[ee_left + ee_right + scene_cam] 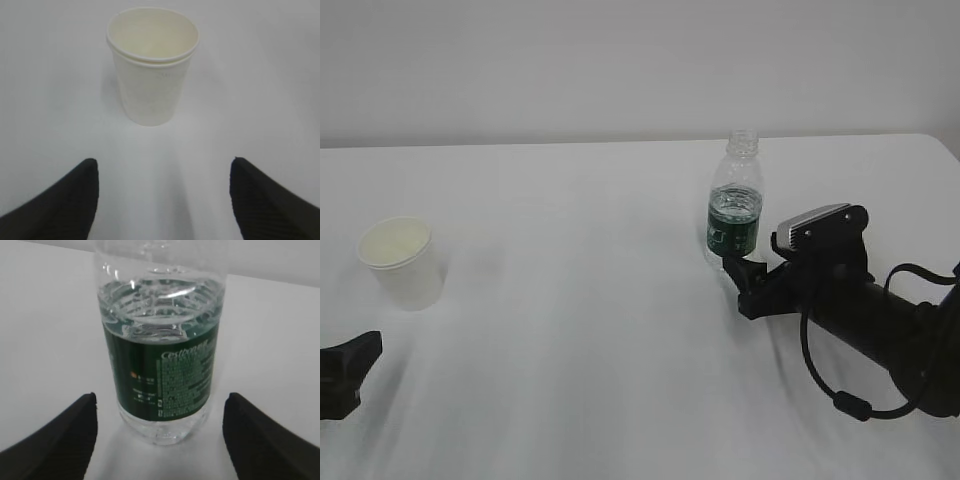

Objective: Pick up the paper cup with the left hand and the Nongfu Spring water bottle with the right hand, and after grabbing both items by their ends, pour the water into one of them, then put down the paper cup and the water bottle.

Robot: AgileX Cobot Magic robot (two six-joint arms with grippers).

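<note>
White tabletop (580,330), plain wall behind. Approach step: nothing gripped yet. Small white tapered paper cup (151,65) stands upright at 12 o'clock of the left gripper (164,192), jaws spread, apart from it; cup looks empty. Right gripper (159,435), also spread, flanks the clear ribbed green-labelled water bottle (161,350), uncapped, approx. half full of water (160,302). Next: advance both, close.

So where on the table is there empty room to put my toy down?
The wide white stretch between the paper cup and the water bottle is bare. So is the table's front middle. It's crowded beside the bottle, where the right gripper sits.
</note>
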